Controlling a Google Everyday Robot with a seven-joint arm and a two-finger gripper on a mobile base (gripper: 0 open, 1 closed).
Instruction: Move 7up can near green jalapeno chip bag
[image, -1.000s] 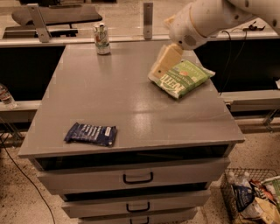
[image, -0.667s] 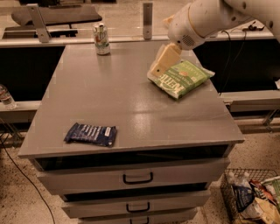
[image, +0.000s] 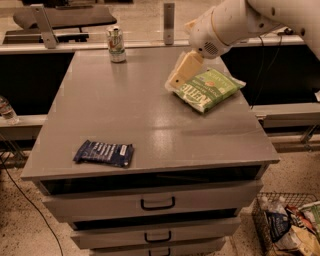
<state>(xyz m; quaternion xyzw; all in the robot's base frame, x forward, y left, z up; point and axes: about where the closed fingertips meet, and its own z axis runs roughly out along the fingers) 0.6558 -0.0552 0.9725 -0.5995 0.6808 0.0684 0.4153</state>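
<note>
The 7up can (image: 115, 44) stands upright at the far left-centre edge of the grey cabinet top (image: 135, 115). The green jalapeno chip bag (image: 207, 90) lies flat at the far right of the top, with white "KETTLE" lettering. My gripper (image: 180, 75) hangs from the white arm (image: 230, 25) that comes in from the upper right. It sits just over the bag's left edge, well to the right of the can and holding nothing.
A dark blue snack packet (image: 104, 153) lies near the front left of the top. Drawers with black handles (image: 157, 203) are below. A wire basket of bags (image: 290, 225) stands on the floor at the right. A water bottle (image: 7, 110) sits at the left.
The arm and gripper have shifted slightly left, toward the can. The can, bag and packet have not moved.
</note>
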